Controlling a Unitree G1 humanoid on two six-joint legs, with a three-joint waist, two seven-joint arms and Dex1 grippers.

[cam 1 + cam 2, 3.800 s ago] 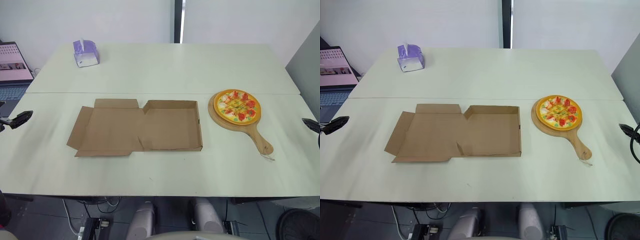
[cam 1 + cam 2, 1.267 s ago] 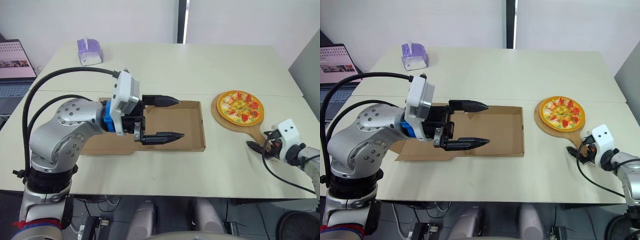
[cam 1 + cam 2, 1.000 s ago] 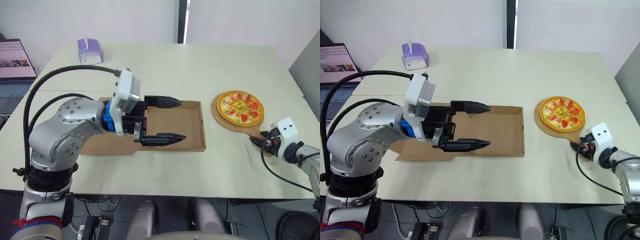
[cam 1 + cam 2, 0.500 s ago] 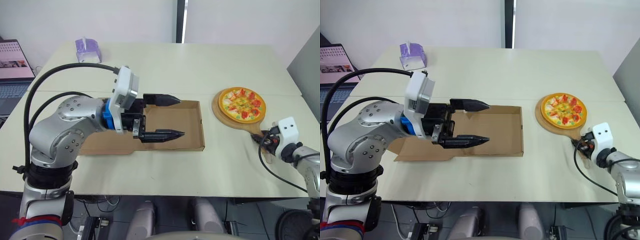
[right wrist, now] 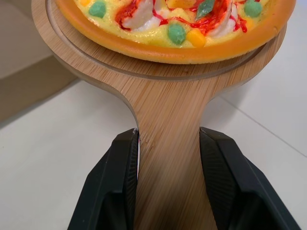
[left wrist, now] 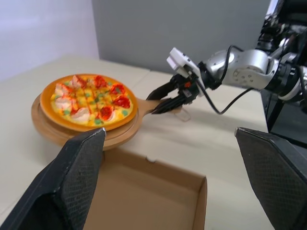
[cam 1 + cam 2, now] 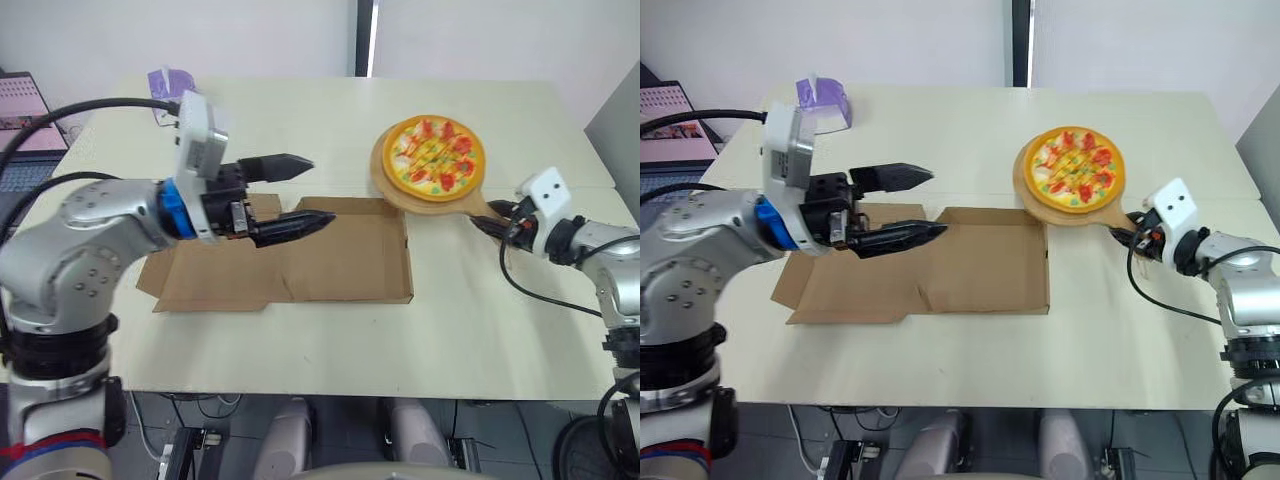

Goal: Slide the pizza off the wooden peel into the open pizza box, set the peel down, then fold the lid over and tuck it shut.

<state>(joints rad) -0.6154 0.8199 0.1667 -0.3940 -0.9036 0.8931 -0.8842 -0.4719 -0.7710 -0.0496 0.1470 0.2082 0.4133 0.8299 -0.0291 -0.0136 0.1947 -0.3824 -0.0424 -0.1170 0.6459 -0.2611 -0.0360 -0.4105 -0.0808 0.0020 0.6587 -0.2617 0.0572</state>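
Above the far right corner of the brown cardboard pizza box [image 7: 340,262], the right gripper [image 5: 169,140] clamps the round wooden peel [image 5: 168,103] by its handle, colourful pizza [image 7: 434,158] aboard; the left gripper [image 7: 320,190] hovers alongside, fingers [image 7: 275,165] wide apart.

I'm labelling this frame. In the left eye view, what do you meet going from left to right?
Laptop → purple tissue box → left hand → pizza on the wooden peel → right hand gripping it.
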